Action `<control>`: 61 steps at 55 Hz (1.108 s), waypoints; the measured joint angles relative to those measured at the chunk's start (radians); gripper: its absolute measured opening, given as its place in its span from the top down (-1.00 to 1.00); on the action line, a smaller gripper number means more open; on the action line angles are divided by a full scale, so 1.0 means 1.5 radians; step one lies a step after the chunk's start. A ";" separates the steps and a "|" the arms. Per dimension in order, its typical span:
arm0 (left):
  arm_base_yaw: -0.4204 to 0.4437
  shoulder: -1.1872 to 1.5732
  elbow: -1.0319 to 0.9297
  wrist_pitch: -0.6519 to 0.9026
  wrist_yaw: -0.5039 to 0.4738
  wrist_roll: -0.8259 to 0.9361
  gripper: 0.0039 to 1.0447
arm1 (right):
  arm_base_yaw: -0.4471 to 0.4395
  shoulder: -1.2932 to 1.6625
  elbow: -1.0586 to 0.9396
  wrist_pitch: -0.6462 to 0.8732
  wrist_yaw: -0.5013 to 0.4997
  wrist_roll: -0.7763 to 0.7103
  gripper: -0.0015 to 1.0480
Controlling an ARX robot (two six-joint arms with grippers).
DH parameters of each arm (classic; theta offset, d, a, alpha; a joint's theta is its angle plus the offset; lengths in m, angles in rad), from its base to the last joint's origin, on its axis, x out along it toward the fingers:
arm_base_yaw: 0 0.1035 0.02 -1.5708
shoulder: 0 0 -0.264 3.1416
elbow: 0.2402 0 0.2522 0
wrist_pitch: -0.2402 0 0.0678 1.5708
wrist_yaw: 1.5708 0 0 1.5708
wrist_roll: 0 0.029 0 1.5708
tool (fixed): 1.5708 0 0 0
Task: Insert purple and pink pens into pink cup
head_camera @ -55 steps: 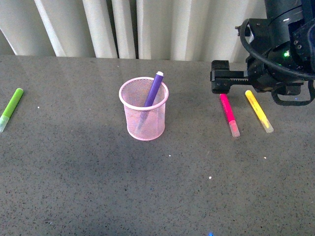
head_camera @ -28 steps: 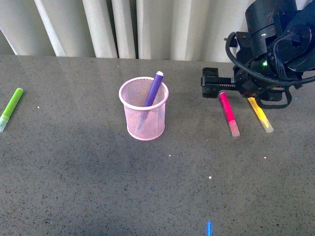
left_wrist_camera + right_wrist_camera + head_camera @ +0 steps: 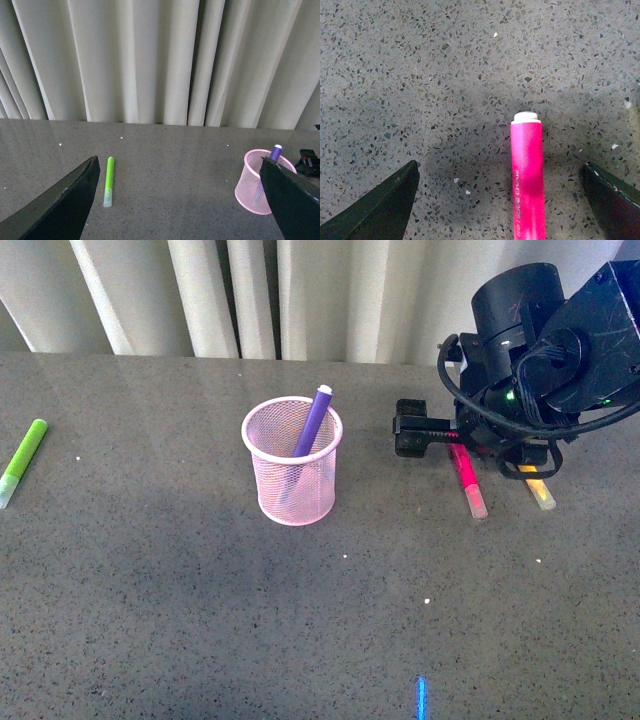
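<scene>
The pink cup (image 3: 292,462) stands upright in the middle of the table with the purple pen (image 3: 313,420) leaning inside it, tip above the rim. The pink pen (image 3: 467,478) lies flat on the table to its right. My right gripper (image 3: 462,440) is open and hangs over the far end of the pink pen. In the right wrist view the pink pen (image 3: 527,180) lies between the spread fingers of the right gripper (image 3: 502,205), untouched. My left gripper (image 3: 177,200) is open and empty. It sees the pink cup (image 3: 257,187) and the purple pen (image 3: 275,151).
A yellow marker (image 3: 541,492) lies just right of the pink pen, mostly hidden under my right arm. A lime-green marker (image 3: 22,458) lies at the far left and also shows in the left wrist view (image 3: 108,181). Curtains hang behind the table.
My right arm has moved left and lower, from beside the yellow marker to over the pink pen's far end. The cup, pens and markers have not moved.
</scene>
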 joint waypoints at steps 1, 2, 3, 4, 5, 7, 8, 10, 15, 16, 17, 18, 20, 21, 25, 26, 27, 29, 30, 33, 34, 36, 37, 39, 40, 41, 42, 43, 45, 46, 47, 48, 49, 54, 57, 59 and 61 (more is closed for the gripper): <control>0.000 0.000 0.000 0.000 0.000 0.000 -0.88 | 0.000 0.001 0.001 0.000 0.000 0.001 -0.87; 0.000 0.000 0.000 0.000 0.000 0.000 -0.88 | -0.001 0.002 0.003 -0.001 0.000 0.001 -0.87; 0.000 0.000 0.000 0.000 0.000 0.000 -0.88 | -0.001 0.003 0.004 -0.001 0.000 0.001 -0.87; 0.000 0.000 0.000 0.000 0.000 0.000 -0.88 | -0.001 0.003 0.005 -0.001 0.000 0.001 -0.87; 0.000 0.000 0.000 0.000 0.000 0.000 -0.88 | -0.001 0.005 0.006 -0.001 0.000 0.001 -0.85; 0.000 0.000 0.000 0.000 0.000 0.000 -0.88 | -0.001 0.006 0.008 -0.001 0.000 0.001 -0.77; 0.000 0.000 0.000 0.000 0.000 0.000 -0.88 | -0.001 0.007 0.009 -0.002 0.002 0.001 -0.70; 0.000 0.000 0.000 0.000 0.000 0.000 -0.88 | -0.002 0.008 0.010 -0.002 0.002 0.001 -0.60; 0.000 0.000 0.000 0.000 0.000 0.000 -0.88 | -0.005 0.011 0.016 -0.006 0.000 0.001 -0.37; 0.000 0.000 0.000 0.000 0.000 0.000 -0.88 | -0.005 0.011 0.016 -0.007 0.001 0.001 -0.33; 0.000 0.000 0.000 0.000 0.000 0.000 -0.88 | -0.006 0.012 0.018 -0.008 0.001 0.001 -0.27; 0.000 0.000 0.000 0.000 0.000 0.000 -0.88 | -0.006 0.013 0.019 -0.008 0.001 0.001 -0.23; 0.000 0.000 0.000 0.000 0.000 0.000 -0.88 | -0.007 0.014 0.021 -0.009 0.001 0.001 -0.07; 0.000 0.000 0.000 0.000 0.000 0.000 -0.88 | -0.008 0.014 0.021 -0.009 0.000 0.001 -0.03; 0.000 0.000 0.000 0.000 0.000 0.000 -0.88 | -0.009 0.016 0.021 -0.009 0.000 0.001 0.20; 0.000 0.000 0.000 0.000 0.000 0.000 -0.88 | -0.009 0.016 0.021 -0.009 -0.001 0.001 0.24; 0.000 0.000 0.000 0.000 0.000 0.000 -0.88 | -0.009 0.016 0.021 -0.009 -0.001 0.001 0.30; 0.000 0.000 0.000 0.000 0.000 0.000 -0.88 | -0.009 0.016 0.021 -0.008 -0.002 0.001 0.40; 0.000 0.000 0.000 0.000 0.000 0.000 -0.88 | -0.010 0.016 0.021 -0.008 -0.002 0.001 0.44; 0.000 0.000 0.000 0.000 0.000 0.000 -0.88 | -0.010 0.016 0.021 -0.007 -0.006 0.001 0.60; 0.000 0.000 0.000 0.000 0.000 0.000 -0.88 | -0.010 0.016 0.021 -0.007 -0.005 0.001 0.63; 0.000 0.000 0.000 0.000 0.000 0.000 -0.88 | -0.009 0.016 0.021 -0.005 -0.008 0.001 0.71; 0.000 0.000 0.000 0.000 0.000 0.000 -0.88 | -0.009 0.016 0.021 -0.004 -0.010 0.001 0.73; 0.000 0.000 0.000 0.000 0.000 0.000 -0.88 | -0.009 0.016 0.019 0.005 -0.010 -0.002 0.76; 0.000 0.000 0.000 0.000 0.000 0.000 -0.88 | -0.009 0.016 0.017 0.012 -0.009 -0.004 0.77; 0.000 0.000 0.000 0.000 0.000 0.000 -0.88 | -0.009 0.016 0.013 0.020 -0.009 -0.007 0.77; 0.000 0.000 0.000 0.000 0.000 0.000 -0.88 | -0.009 0.016 0.009 0.032 -0.006 -0.011 0.77; 0.000 0.000 0.000 0.000 0.000 0.000 -0.88 | -0.009 0.015 0.006 0.039 -0.005 -0.013 0.77; 0.000 0.000 0.000 0.000 0.000 0.000 -0.88 | -0.009 0.014 -0.006 0.069 -0.007 -0.020 0.77; 0.000 0.000 0.000 0.000 0.000 0.000 -0.88 | -0.009 0.013 -0.011 0.082 -0.009 -0.022 0.77; 0.000 0.000 0.000 0.000 0.000 0.000 -0.88 | -0.009 0.012 -0.014 0.089 -0.010 -0.023 0.77; 0.000 0.000 0.000 0.000 0.000 0.000 -0.88 | -0.008 0.010 -0.020 0.102 -0.009 -0.027 0.77; 0.000 0.000 0.000 0.000 0.000 0.000 -0.88 | -0.008 0.008 -0.023 0.109 -0.008 -0.029 0.77; 0.000 0.000 0.000 0.000 0.000 0.000 -0.88 | -0.006 -0.016 -0.052 0.175 -0.002 -0.056 0.77; 0.000 0.000 0.000 0.000 0.000 0.000 -0.88 | 0.001 -0.047 -0.073 0.235 0.003 -0.096 0.77; 0.000 0.000 0.000 0.000 0.000 0.000 -0.88 | 0.005 -0.068 -0.089 0.283 0.001 -0.127 0.77; 0.000 0.000 0.000 0.000 0.000 0.000 -0.88 | 0.011 -0.090 -0.100 0.322 -0.008 -0.145 0.77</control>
